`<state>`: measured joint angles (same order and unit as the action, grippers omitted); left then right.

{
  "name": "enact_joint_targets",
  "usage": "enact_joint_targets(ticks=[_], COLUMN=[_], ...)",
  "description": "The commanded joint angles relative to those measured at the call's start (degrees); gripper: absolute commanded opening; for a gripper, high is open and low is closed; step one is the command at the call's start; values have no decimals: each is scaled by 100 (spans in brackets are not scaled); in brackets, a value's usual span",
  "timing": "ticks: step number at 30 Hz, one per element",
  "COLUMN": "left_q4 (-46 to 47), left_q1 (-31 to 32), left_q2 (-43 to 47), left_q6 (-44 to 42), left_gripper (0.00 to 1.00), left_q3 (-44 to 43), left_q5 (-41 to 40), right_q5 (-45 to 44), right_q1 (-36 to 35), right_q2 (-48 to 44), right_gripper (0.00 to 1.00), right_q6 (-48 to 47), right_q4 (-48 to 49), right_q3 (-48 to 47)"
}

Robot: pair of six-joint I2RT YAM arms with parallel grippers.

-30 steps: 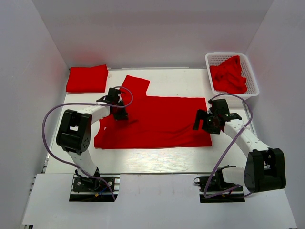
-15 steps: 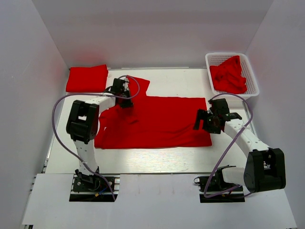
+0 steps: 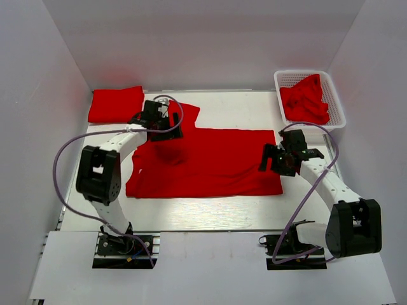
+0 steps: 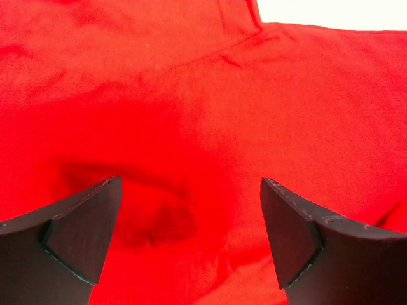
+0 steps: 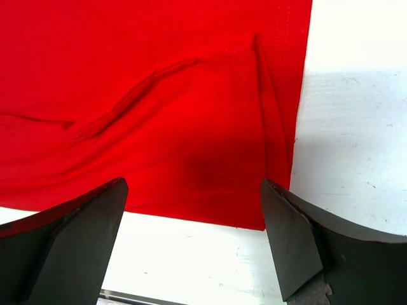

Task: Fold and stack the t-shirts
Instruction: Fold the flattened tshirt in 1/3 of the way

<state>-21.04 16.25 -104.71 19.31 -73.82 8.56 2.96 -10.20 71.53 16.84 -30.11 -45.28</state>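
Observation:
One red t-shirt (image 3: 210, 162) lies spread across the middle of the table, with a sleeve (image 3: 183, 113) pointing to the back. My left gripper (image 3: 170, 129) hovers over its far-left shoulder area, open. In the left wrist view the left gripper (image 4: 191, 187) has only wrinkled red cloth (image 4: 210, 95) below it and nothing between the fingers. My right gripper (image 3: 269, 159) is open over the shirt's right hem. In the right wrist view the right gripper (image 5: 191, 187) straddles the hem corner (image 5: 254, 216). A folded t-shirt (image 3: 116, 104) rests at the back left.
A white mesh basket (image 3: 337, 105) at the back right holds more crumpled red t-shirts (image 3: 304, 98). Bare white table (image 3: 210, 213) shows in front of the spread shirt and to its right (image 5: 356, 140). White walls enclose the sides and back.
My left gripper moved toward the back of the table with the shirt's left shoulder cloth, then opened and let it go. The right arm has hardly moved.

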Motion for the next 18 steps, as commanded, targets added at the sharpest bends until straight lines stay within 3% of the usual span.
enact_joint_targets(ticks=[1,12,18], left_q4=[-340,-15,416], left_q1=[18,18,18], left_q2=[888,1374,882], left_q6=[169,485,627], left_gripper=[100,100,100], left_q3=[480,1511,1581], left_q5=[-144,92,296], right_q5=[46,135,73], right_q1=[17,-9,9], right_q2=[-236,-411,-411], right_gripper=[90,90,90], right_q6=[-58,-102,-120], right_q4=[-22,-39,-118], right_q3=[-104,45,19])
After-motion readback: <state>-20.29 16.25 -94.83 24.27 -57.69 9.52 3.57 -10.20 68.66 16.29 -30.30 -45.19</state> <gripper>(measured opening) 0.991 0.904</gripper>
